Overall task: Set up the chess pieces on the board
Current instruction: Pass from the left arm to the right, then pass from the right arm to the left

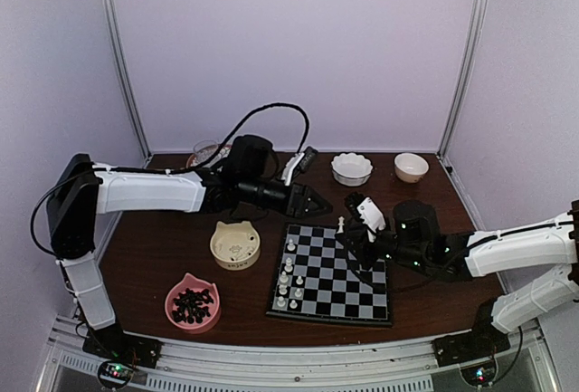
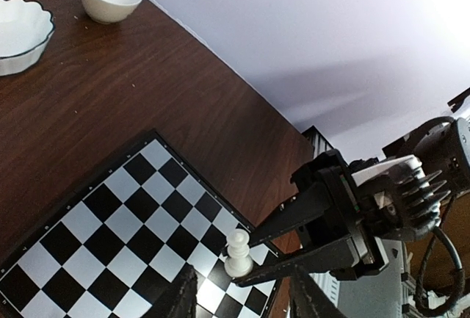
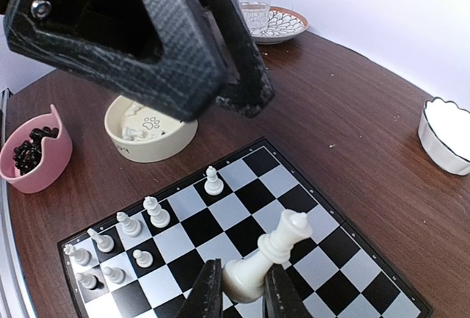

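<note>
— Where is the piece (image 3: 272, 248) sitting?
— It's tilting between the fingers of the right gripper (image 3: 242, 280), which are pinching its base over the board (image 3: 220, 226).
— And the left gripper (image 2: 242, 290)?
— It's hovering above the board, fingers gaping apart.

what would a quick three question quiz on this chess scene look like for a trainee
1. True or false: the right fingers pinch a tilted white chess piece over the board.
2. Where do the dark pieces lie? A in the pink bowl; B on the board; C between the right fingers.
3. Fill in: the left fingers stand ___, with nothing between them.
Key: 1 true; 2 A; 3 open.
</note>
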